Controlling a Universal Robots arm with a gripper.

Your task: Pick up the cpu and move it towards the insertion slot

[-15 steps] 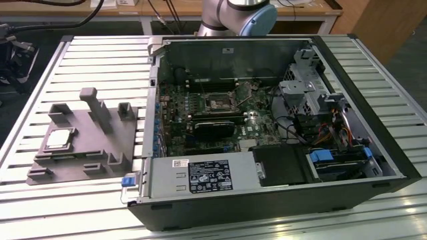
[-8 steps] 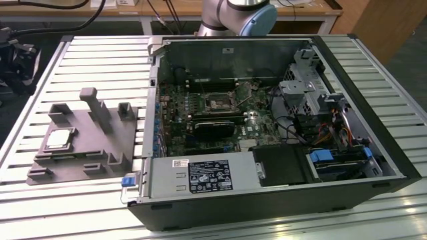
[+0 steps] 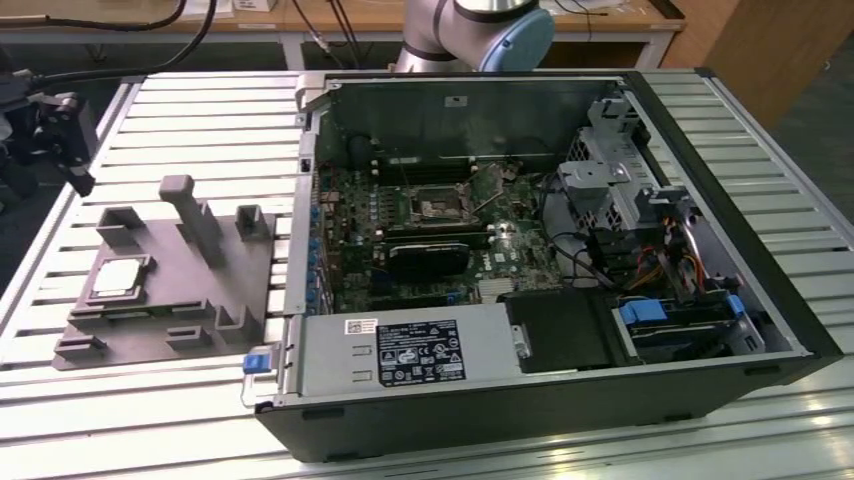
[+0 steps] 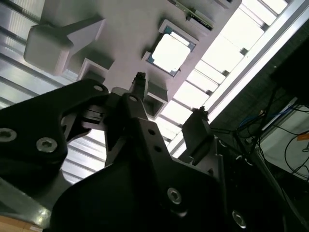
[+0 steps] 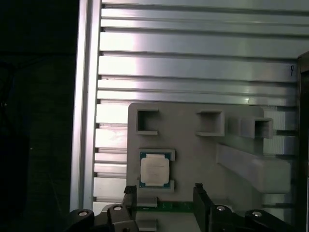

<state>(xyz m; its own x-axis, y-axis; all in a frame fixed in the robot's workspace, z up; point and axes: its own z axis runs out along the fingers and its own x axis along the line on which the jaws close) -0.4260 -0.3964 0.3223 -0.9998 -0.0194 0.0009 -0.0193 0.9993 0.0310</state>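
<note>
The cpu [image 3: 118, 278] is a small silvery square lying in a recess of the grey fixture plate [image 3: 174, 300] at the exterior view's left. It is also in both wrist views [image 5: 154, 171] [image 4: 170, 52]. My gripper [image 3: 70, 150] hangs above the table's left edge, up and away from the plate. In both wrist views the gripper [image 5: 164, 194] [image 4: 169, 96] is open with nothing between its fingers, and the cpu lies beyond the tips, untouched. The insertion slot [image 3: 438, 208] is a dark square socket with a silver frame on the green board inside the computer case.
The open black computer case [image 3: 694, 390] takes up the middle and right of the slatted metal table [image 3: 200, 120]. Tall grey posts [image 3: 200, 215] and blocks rise from the fixture plate near the cpu. The table's left edge drops off beside the plate.
</note>
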